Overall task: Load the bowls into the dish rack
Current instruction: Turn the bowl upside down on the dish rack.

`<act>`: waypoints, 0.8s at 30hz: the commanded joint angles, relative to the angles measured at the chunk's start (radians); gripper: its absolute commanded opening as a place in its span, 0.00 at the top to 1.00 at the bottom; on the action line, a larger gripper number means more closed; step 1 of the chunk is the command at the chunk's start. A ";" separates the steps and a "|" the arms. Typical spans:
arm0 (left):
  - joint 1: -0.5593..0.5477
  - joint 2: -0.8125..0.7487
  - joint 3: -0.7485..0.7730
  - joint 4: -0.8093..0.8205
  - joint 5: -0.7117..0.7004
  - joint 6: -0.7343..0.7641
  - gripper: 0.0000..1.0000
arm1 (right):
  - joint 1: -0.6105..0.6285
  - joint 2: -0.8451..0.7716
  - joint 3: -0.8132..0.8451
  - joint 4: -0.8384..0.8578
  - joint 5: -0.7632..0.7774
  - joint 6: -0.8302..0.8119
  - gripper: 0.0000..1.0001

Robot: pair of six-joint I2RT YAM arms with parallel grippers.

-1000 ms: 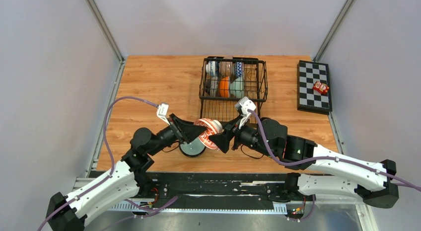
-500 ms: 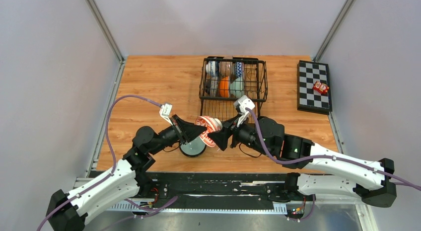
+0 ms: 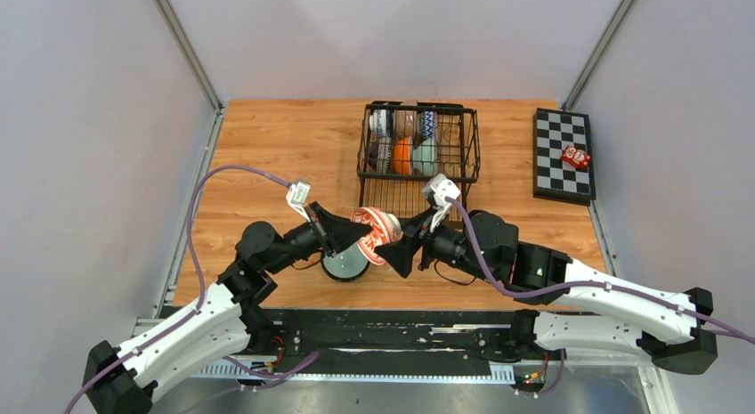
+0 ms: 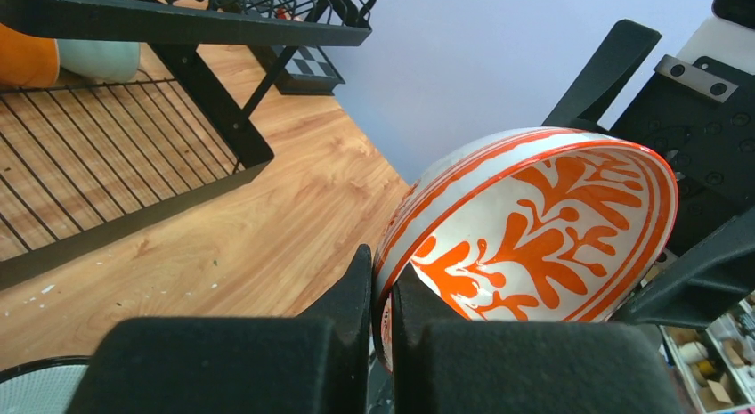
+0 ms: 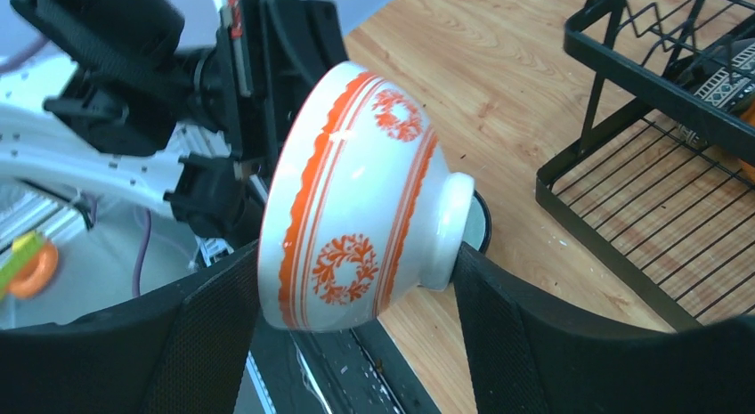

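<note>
A white bowl with orange-red patterns (image 3: 376,229) hangs tilted on its side above the table, between both arms. My left gripper (image 3: 353,239) is shut on its rim; in the left wrist view the fingertips (image 4: 381,264) pinch the bowl (image 4: 534,227) wall, one inside and one outside. My right gripper (image 5: 354,258) straddles the bowl (image 5: 356,200) with jaws wide, one finger by the rim and one by the foot. The black wire dish rack (image 3: 418,104) stands behind, several bowls (image 3: 403,154) on edge in its basket.
A dark-rimmed bowl (image 3: 345,266) sits on the table right under the held bowl. The rack's lower tray (image 4: 107,165) lies close beyond the grippers. A checkered board (image 3: 563,178) with a small red toy (image 3: 575,157) is at the far right.
My left gripper has closed on the bowl's rim. The right gripper's jaws have widened slightly around the bowl. The bowl has stayed about where it was.
</note>
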 commanded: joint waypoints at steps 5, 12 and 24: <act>0.008 0.002 0.064 0.015 -0.042 -0.015 1.00 | 0.017 -0.019 0.000 -0.045 -0.230 -0.013 0.12; 0.008 0.006 0.076 0.006 -0.035 -0.011 1.00 | 0.018 -0.013 -0.008 -0.018 -0.212 -0.004 0.11; 0.008 0.014 0.077 0.026 -0.020 -0.016 1.00 | 0.018 0.007 -0.004 0.008 -0.200 0.004 0.17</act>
